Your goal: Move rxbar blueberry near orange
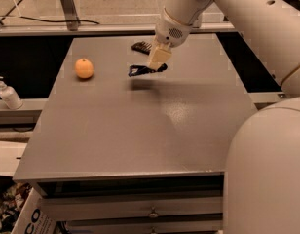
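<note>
The orange [84, 68] sits on the grey table [140, 130] at its far left. My gripper [157, 62] hangs over the far middle of the table, shut on the rxbar blueberry [142, 70], a flat dark-blue wrapper held in the air just above the tabletop. The bar sticks out leftward from the fingers and casts a shadow below. It is well to the right of the orange, with a gap between them.
A black ridged bar [141, 47] lies on the table behind the gripper. A white pump bottle [8, 94] stands off the table's left edge. My arm and body fill the right side. Drawers run under the table's front edge.
</note>
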### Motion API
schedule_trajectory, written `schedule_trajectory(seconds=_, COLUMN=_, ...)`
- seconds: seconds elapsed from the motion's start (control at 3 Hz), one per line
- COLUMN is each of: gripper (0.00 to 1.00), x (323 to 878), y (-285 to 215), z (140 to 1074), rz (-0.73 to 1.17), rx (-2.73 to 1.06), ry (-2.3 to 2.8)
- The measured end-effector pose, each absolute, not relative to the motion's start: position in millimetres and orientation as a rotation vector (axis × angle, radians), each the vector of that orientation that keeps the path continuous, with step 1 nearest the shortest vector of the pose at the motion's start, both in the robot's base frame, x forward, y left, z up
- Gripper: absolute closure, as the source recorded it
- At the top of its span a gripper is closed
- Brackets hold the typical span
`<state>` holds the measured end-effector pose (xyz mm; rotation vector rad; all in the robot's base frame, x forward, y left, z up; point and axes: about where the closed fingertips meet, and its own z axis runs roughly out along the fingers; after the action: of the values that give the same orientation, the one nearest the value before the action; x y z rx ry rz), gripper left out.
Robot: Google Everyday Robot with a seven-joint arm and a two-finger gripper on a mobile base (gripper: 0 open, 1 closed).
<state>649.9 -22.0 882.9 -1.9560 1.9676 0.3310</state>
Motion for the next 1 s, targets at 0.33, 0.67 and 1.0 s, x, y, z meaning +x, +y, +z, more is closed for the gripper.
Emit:
schedule_trajectory(seconds=0.33, gripper=1.0, x=662, y=-2, z=884, rz=0.34, rx=-1.955, ry=1.944)
schedule_trajectory(seconds=0.67, gripper=1.0, x=667, y=20, z=884, rz=0.344, rx=-1.97, ry=1.919)
schedule_trajectory(seconds=1.0, gripper=1.0, x=672, y=43, z=879, rz=0.339, rx=-2.0, ry=1.903)
